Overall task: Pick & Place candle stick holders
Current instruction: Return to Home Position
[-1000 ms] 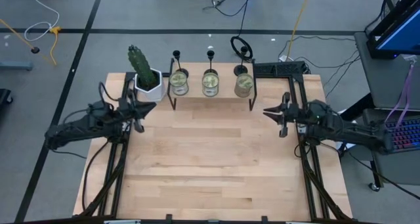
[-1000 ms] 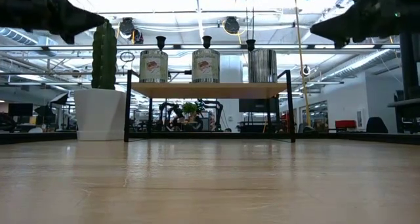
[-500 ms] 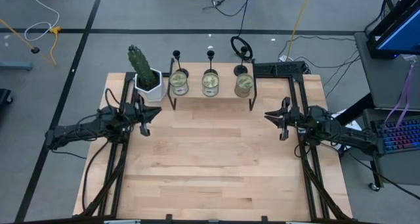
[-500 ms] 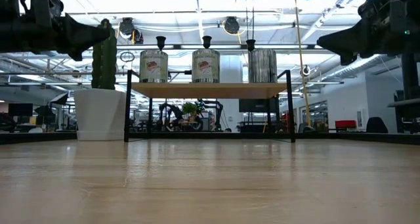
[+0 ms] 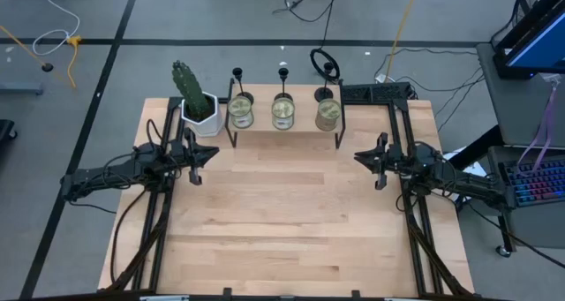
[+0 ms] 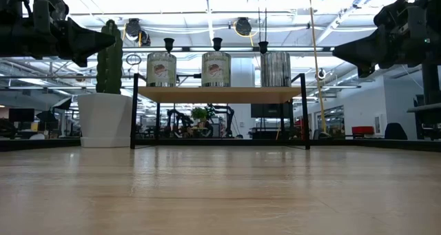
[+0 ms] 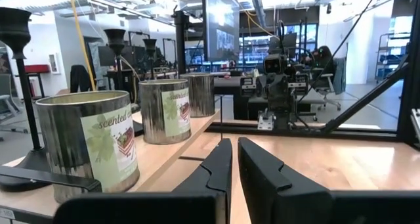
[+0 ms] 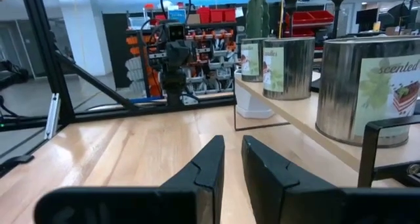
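The three candle stick holders (image 6: pixel 218 43) stand along the back of the shelf (image 6: pixel 220 94), one behind each of the three scented candle tins (image 6: pixel 161 69). In the low view only their stems and cups rise above the tins, and the bases are hidden. From above, the right-hand holder is hard to pick out against a black cable loop (image 5: pixel 323 61) on the floor. In the left wrist view the nearest holder's base is partly hidden by a tin. A cactus in a white pot (image 5: pixel 201 107) stands just beside the shelf's left end.

The left gripper (image 5: pixel 212 149) and the right gripper (image 5: pixel 356 155) hover at opposite table (image 5: pixel 282 221) edges, facing each other. Each has its fingers drawn close, with a thin slit between them, and holds nothing. The low view cuts off both arms.
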Tool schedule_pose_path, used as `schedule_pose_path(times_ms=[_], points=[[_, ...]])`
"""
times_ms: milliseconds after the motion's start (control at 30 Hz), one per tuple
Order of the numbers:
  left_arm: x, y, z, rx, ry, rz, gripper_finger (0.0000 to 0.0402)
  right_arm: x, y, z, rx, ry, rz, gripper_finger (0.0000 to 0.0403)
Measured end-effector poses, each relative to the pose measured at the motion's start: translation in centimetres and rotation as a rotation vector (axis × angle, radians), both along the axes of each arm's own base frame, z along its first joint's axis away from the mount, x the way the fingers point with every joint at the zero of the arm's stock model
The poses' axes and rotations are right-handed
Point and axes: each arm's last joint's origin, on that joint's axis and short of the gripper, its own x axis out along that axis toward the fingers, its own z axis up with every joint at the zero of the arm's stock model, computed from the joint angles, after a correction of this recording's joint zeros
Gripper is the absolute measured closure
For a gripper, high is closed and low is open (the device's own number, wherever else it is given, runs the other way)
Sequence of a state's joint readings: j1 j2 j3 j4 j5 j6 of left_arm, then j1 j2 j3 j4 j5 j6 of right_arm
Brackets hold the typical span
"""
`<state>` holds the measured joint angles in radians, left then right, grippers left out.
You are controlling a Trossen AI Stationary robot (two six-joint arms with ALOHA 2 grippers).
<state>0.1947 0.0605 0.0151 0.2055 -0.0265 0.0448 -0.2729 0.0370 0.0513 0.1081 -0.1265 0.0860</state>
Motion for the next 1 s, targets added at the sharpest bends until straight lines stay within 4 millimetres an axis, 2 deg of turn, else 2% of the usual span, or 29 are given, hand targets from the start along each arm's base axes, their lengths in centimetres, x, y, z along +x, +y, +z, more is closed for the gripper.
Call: schedule_pose_path(times_ms=[1000], points=[[0.00,0.00,0.03,0.002,-0.001,0.001,0.0371,0.04,-0.01,-0.20,0.005,0.019,0.002,0.0358]])
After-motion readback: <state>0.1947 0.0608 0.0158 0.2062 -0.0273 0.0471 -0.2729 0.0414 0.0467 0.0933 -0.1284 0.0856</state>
